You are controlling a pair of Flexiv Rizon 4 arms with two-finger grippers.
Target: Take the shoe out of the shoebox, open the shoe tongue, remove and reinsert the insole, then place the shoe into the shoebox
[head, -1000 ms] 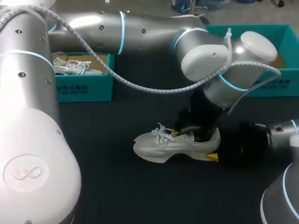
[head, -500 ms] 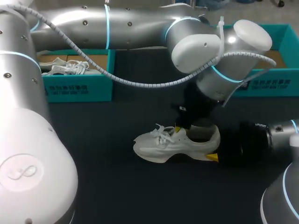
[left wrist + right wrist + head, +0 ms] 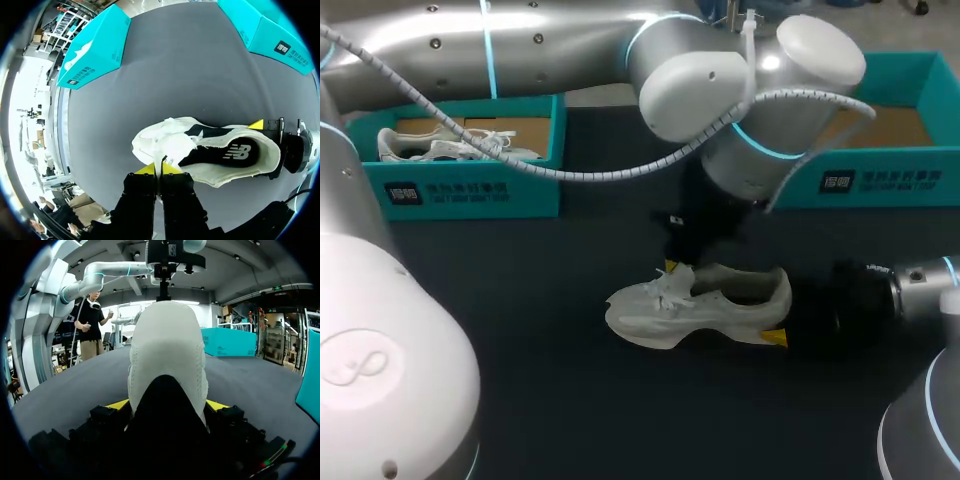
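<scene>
Grips the likely light, bendy shoe (image 3: 705,310) by its firmer heel (image 3: 775,290) with the right gripper (image 3: 167,405), pinching the floppy tongue (image 3: 172,149) with the left gripper (image 3: 159,170).

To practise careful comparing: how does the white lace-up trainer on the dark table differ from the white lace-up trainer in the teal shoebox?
The trainer on the table stands on the dark tabletop; the boxed trainer lies inside the left teal shoebox. The trainer on the table is gripped: right gripper on its heel, left gripper pinching its tongue; the boxed trainer is untouched. Both are white with loose laces.
</scene>
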